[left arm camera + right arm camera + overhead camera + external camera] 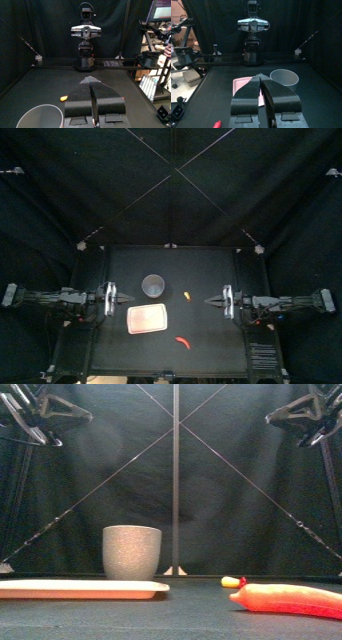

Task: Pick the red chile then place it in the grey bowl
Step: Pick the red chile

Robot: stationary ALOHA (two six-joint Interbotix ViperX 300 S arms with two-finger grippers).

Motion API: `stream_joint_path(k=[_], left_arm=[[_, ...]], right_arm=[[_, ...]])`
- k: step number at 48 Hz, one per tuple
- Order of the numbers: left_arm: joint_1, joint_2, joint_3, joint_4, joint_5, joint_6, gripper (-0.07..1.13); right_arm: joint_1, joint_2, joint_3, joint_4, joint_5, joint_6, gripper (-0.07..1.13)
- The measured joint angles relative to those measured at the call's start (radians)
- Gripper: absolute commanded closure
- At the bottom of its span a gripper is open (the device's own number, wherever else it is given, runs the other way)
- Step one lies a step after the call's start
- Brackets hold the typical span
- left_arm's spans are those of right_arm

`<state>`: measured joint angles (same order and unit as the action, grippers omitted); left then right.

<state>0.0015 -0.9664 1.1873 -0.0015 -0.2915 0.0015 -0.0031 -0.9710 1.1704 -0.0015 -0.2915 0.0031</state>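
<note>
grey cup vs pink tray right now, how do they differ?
Colour: the cup is speckled grey, the tray is pink.
Shape: the cup stands tall and upright, the tray lies flat and low.
Place: the cup sits farther back, the tray nearer the front edge.
Shared: both are on the table, apart from the red chile, which lies in neither.

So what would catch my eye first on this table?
The bright red chile lying near the front edge of the table, with a small yellow toy behind it. Then the tall grey cup standing farther back, a flat pink tray in front of it. The left claw and right claw are shut at the table's sides, holding nothing.
</note>
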Motion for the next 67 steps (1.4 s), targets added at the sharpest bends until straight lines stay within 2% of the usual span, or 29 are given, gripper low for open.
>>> stream_joint_path(k=[5,14,20,27,30,35,43,49,60,64,67], left_arm=[[0.008,-0.011,0.006,0.002,0.000,0.000,1.09],[0.015,-0.040,0.017,0.002,0.000,0.000,1.08],[0.017,-0.046,0.021,0.002,0.000,0.000,1.08],[0.020,-0.048,0.023,0.002,0.000,0.000,1.08],[0.021,-0.048,0.023,0.002,0.000,0.000,1.08],[0.023,-0.048,0.023,0.000,0.000,0.000,1.08],[0.028,-0.048,0.026,0.000,0.000,0.000,1.08],[0.034,-0.048,0.028,0.002,0.000,0.000,1.08],[0.041,-0.048,0.031,0.000,0.000,0.000,1.08],[0.043,-0.048,0.031,0.002,0.000,0.000,1.08],[0.043,-0.048,0.031,0.002,0.000,-0.002,1.08]], right_arm=[[0.003,0.021,0.000,0.049,0.003,0.029,1.03],[0.021,0.153,-0.048,0.279,0.098,0.201,0.99],[0.100,0.295,-0.114,0.379,0.192,0.321,0.99],[0.209,0.449,-0.193,0.410,0.229,0.442,0.98],[0.229,0.511,-0.227,0.413,0.255,0.492,0.98],[0.241,0.624,-0.278,0.417,0.331,0.577,0.98],[0.241,0.805,-0.373,0.380,0.466,0.649,0.93],[0.241,0.934,-0.477,0.330,0.575,0.655,0.78],[0.242,1.100,-0.693,0.179,0.868,0.673,0.27],[0.247,1.134,-0.747,0.138,0.940,0.721,0.08],[0.262,1.157,-0.776,0.098,0.977,0.750,0.00]])
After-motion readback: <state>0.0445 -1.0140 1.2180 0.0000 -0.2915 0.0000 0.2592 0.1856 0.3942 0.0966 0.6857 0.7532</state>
